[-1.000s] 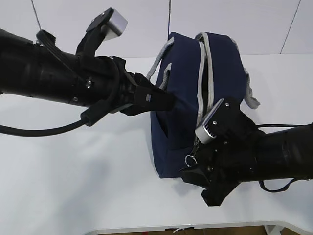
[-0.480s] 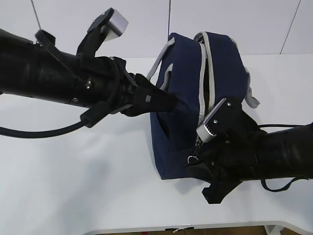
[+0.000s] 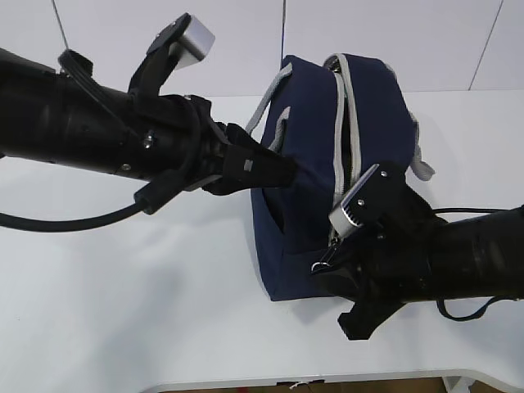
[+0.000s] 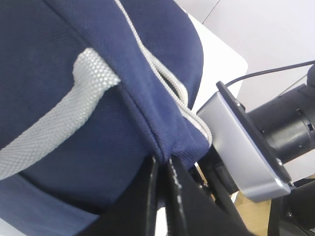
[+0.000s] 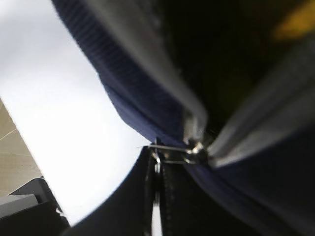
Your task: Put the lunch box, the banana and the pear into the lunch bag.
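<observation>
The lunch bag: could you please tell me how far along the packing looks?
No food is left on the table; something yellow shows inside the lunch bag. In hand: the left tool pinches the bag's edge, and the right tool has closed at the zip's ring pull. Left: closing the zip.

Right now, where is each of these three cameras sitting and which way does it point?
Exterior view: raised in front of the table, looking down at a slant; both black arms flank the lunch bag.
Left wrist view: on the left arm, facing the bag's fabric edge pinched in the left gripper.
Right wrist view: on the right arm, close on the ring pull at the right gripper.
All three show the navy bag and its grey zip.
</observation>
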Controlling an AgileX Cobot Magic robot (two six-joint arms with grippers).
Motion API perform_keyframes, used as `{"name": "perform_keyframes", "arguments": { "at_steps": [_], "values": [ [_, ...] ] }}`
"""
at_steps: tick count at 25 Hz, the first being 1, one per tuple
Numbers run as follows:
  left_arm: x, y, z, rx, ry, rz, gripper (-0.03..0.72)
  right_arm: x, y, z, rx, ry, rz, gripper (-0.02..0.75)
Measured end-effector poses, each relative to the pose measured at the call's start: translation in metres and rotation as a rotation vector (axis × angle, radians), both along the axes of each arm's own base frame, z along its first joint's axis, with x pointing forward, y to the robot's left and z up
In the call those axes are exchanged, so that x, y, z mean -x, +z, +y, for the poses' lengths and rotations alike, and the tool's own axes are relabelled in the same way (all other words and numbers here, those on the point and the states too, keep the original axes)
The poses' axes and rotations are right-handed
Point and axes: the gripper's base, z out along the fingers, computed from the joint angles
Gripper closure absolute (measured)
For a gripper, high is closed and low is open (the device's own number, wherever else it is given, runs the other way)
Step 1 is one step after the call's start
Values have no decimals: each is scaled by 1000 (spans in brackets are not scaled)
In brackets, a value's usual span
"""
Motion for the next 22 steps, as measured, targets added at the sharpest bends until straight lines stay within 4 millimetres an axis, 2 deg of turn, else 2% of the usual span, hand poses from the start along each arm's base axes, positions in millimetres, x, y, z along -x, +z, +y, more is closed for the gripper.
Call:
{"name": "perform_keyframes", "arguments": {
  "at_steps": [9, 13, 19, 22],
  "values": [
    [0, 0, 0, 0, 0, 0, 700, 0, -1, 0, -32, -51, 50, 720],
    [0, 0, 0, -2, 5, -2, 700, 9, 0, -6, -24, -80, 61, 720],
    [-1, 0, 0, -3, 6, -2, 700, 16, 23, -10, -65, -87, -10, 720],
    [-1, 0, 0, -3, 6, -2, 700, 17, 28, -10, -82, -97, -17, 720]
  ]
}}
